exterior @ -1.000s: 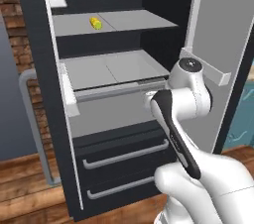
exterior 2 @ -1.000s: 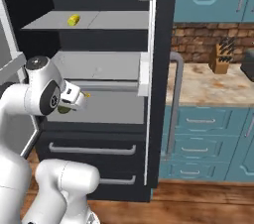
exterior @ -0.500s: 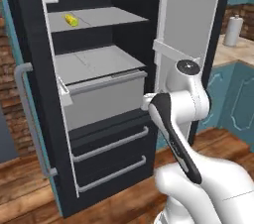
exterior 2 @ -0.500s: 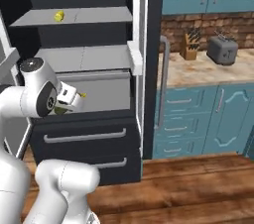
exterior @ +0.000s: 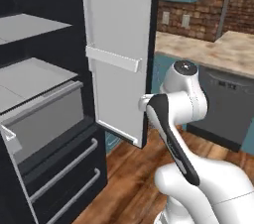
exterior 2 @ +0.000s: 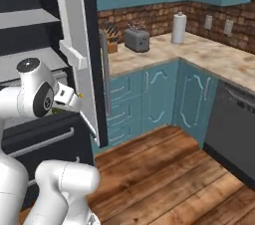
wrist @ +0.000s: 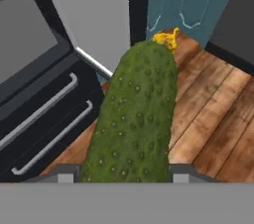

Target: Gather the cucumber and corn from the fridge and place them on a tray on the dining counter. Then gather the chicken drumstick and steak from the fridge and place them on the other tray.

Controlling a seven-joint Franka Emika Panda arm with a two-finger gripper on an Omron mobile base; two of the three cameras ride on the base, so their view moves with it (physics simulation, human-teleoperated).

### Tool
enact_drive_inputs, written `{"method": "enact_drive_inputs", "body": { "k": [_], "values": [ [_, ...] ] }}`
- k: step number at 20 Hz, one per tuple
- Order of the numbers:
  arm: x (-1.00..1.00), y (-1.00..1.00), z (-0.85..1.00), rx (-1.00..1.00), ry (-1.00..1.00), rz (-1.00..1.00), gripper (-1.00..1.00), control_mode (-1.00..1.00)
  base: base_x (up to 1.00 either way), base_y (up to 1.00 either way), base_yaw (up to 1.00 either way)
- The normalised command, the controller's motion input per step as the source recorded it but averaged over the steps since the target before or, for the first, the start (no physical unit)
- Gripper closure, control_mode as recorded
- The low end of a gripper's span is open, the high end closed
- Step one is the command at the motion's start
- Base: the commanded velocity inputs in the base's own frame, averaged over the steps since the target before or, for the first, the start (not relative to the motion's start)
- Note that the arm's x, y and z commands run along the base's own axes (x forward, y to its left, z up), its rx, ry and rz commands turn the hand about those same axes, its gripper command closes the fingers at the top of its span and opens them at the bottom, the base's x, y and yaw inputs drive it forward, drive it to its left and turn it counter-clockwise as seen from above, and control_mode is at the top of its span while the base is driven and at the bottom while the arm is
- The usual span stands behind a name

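Observation:
The cucumber (wrist: 136, 119), dark green and bumpy with a yellow tip, sticks out lengthwise from my gripper (wrist: 124, 173), which is shut on it above the wood floor. In the right base view the gripper (exterior 2: 69, 100) sits close to the arm's body, just in front of the open fridge door (exterior 2: 82, 55). The fridge (exterior: 30, 77) stands open at the left, with grey shelves and dark drawers (exterior: 59, 168) below. The corn, chicken drumstick, steak, trays and dining counter are out of view.
The open fridge door (exterior: 119, 59) hangs close to the arm's left. A stone kitchen counter (exterior 2: 199, 52) on teal cabinets carries a toaster (exterior 2: 137, 39), a knife block (exterior 2: 112, 40) and a paper towel roll (exterior 2: 178, 27). A dark dishwasher (exterior 2: 234, 129) stands at the right. Wood floor (exterior 2: 164, 169) lies open ahead.
The whole picture has slid left as the base turns right, away from the fridge; the shelf with the yellow cob has left the views. The gripper keeps hold of the cucumber.

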Motion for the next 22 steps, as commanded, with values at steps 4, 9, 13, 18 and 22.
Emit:
{"method": "enact_drive_inputs", "body": {
  "k": [4,9,13,18,22],
  "values": [
    [0.0,0.0,0.0,0.0,0.0,0.0,1.0,1.0,-0.03,-0.08,-0.69],
    [0.0,0.0,0.0,0.0,0.0,0.0,1.0,1.0,0.11,-0.22,-0.67],
    [0.0,0.0,0.0,0.0,0.0,0.0,1.0,1.0,0.38,-0.01,-0.73],
    [0.0,0.0,0.0,0.0,0.0,0.0,1.0,1.0,0.9,-0.02,-0.52],
    [0.0,0.0,0.0,0.0,0.0,0.0,1.0,1.0,0.87,-0.03,-0.54]
  ]
}}
